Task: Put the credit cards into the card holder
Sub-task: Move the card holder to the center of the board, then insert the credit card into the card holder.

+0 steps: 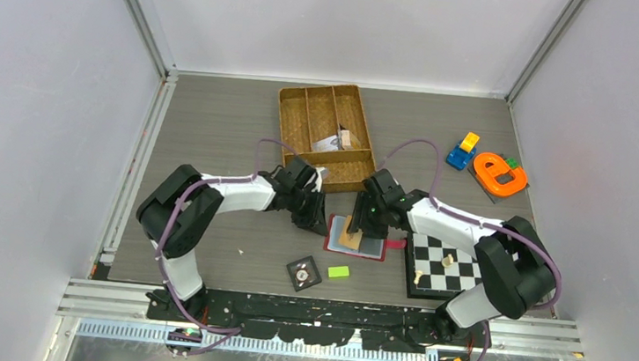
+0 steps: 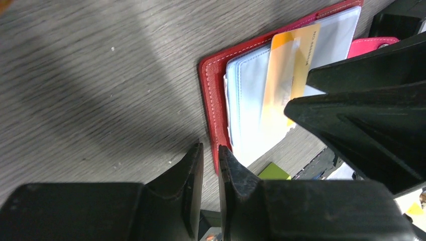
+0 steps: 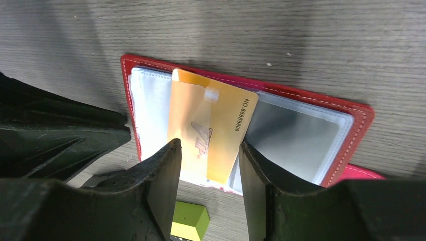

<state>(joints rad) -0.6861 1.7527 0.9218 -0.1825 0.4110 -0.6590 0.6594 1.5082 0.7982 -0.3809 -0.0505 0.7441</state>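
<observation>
Arms bent inward, the right gripper (image 3: 209, 145), jaws half-open, straddles the orange credit card (image 3: 211, 110) on the open card holder (image 3: 362, 120); the left gripper (image 2: 209, 147) stands narrow, empty.

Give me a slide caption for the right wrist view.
Right pincer straddling a tan-orange card lying across the open red card holder, green block nearby.

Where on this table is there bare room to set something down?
Widest bare patch: far left, between the woven tray and the table's left edge. A smaller one lies between the tray and the toy blocks. Crowded around the card holder: black tile, green block and chessboard sit close.
</observation>
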